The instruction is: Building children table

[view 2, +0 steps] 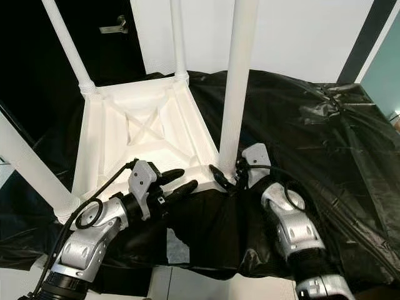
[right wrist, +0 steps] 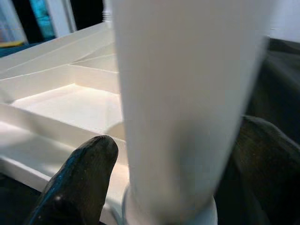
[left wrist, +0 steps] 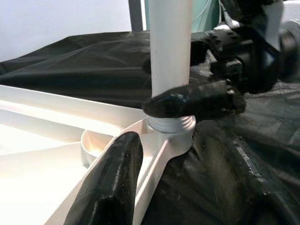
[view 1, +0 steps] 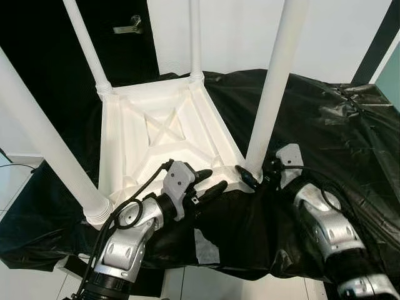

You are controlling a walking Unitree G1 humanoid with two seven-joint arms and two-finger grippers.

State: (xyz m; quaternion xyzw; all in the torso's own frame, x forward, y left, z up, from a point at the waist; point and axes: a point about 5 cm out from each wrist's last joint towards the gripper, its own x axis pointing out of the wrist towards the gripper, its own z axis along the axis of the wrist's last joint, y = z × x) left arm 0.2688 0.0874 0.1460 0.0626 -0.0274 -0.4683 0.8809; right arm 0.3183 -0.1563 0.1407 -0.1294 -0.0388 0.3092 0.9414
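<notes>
The white table top [view 1: 156,134] lies upside down on black sheeting [view 1: 325,119], legs up. The right gripper [view 1: 259,177] stands open around the near leg [view 1: 272,94] at its base, and the left gripper [view 1: 206,184] rests spread on the rim (bracing, I'd guess). A crooked twist could cross-thread the socket or skid the top.

Silver jointed arms, black looped cables; grey wrist housings, long black fingers [view 1: 215,187]
</notes>
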